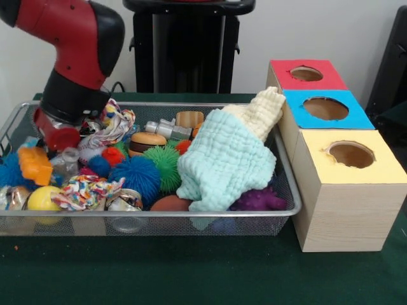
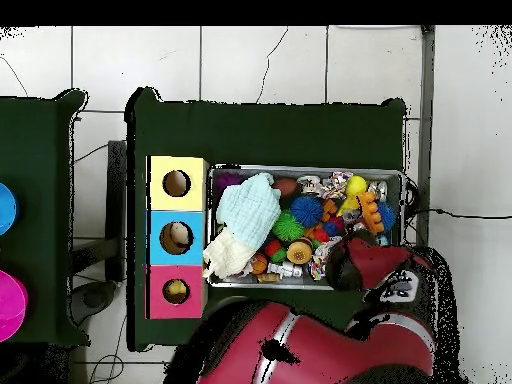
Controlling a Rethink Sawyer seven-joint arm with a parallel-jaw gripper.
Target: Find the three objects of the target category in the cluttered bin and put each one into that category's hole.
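Note:
The bin (image 1: pixel 146 215) is a wide silver wire-mesh basket packed with toys; it also shows in the overhead view (image 2: pixel 300 168). My gripper (image 1: pixel 62 145) reaches down into the bin's left end, among an orange toy (image 1: pixel 35 165), a rope toy (image 1: pixel 114 124) and a small blue spiky ball (image 1: pixel 98 166). Clutter hides whether it holds anything. In the overhead view the arm (image 2: pixel 375 268) covers it. Three wooden boxes stand beside the bin, each with a round hole: red top (image 1: pixel 306 74), blue top (image 1: pixel 325 108), yellow top (image 1: pixel 351 154).
A mint cloth (image 1: pixel 222 165) and a cream cloth (image 1: pixel 264 111) drape over the bin's right half. Green (image 1: pixel 166 162) and large blue (image 1: pixel 137 175) spiky balls, a purple spiky toy (image 1: pixel 257 200), a yellow ball (image 1: pixel 41 198) and a burger toy (image 1: pixel 147 141) lie around them.

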